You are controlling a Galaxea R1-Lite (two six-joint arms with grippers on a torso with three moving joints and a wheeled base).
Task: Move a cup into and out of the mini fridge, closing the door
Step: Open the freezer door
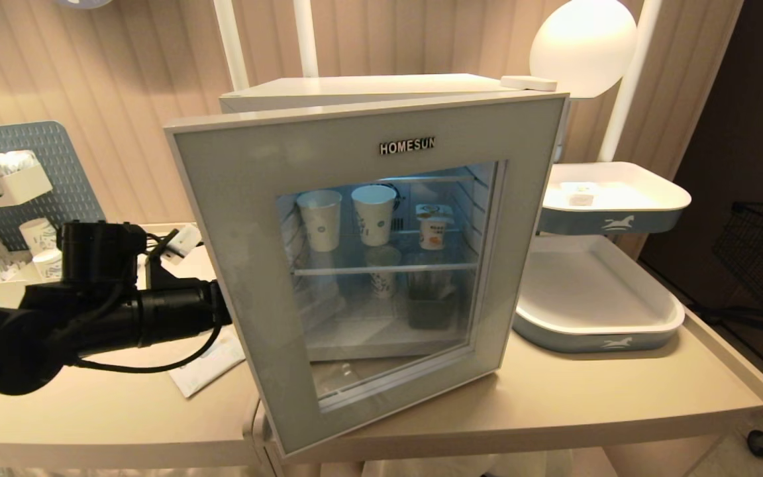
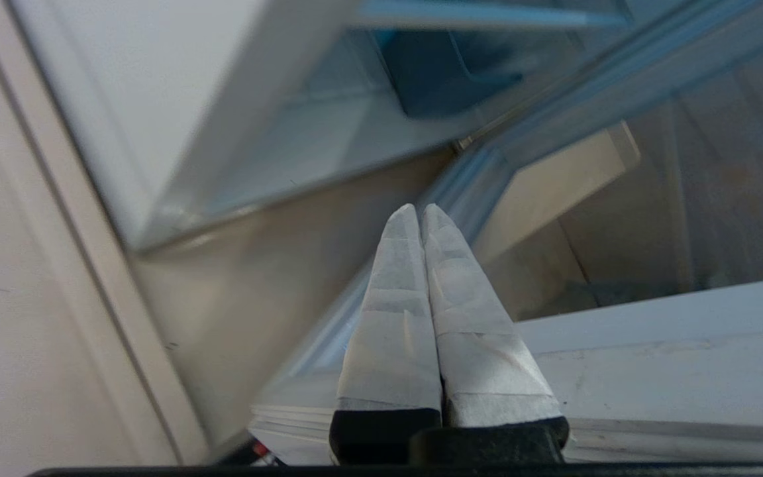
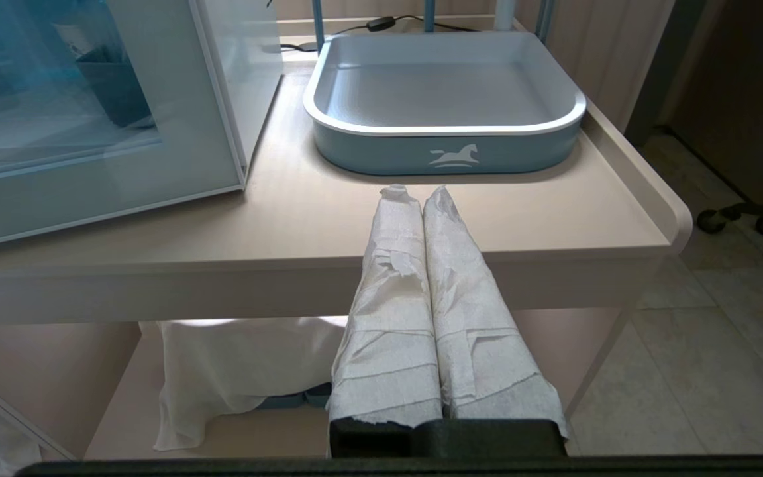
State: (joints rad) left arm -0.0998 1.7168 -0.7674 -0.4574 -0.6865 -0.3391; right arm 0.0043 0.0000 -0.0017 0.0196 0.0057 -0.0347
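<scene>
Mini fridge (image 1: pixel 328 89) sat on a pale table (image 1: pixel 554 397), its grey-blue framed glass door (image 1: pixel 236 218) swung partly open toward the near left, with "HOMESUN" lettered above the window. Through the glass, the cup (image 1: pixel 434 226) with its flat foil lid stood on the lower glass shelf at the right, beside two taller paper cups (image 1: pixel 348 217). The left arm reached in from the left, behind the door's free edge; the left gripper (image 2: pixel 419 212) had its wrapped fingers pressed together, holding nothing, in the gap between door and fridge body. The right gripper (image 3: pixel 419 192), also pinched closed and empty, hung at the table's near edge, just short of a blue and white tray (image 3: pixel 448 149).
</scene>
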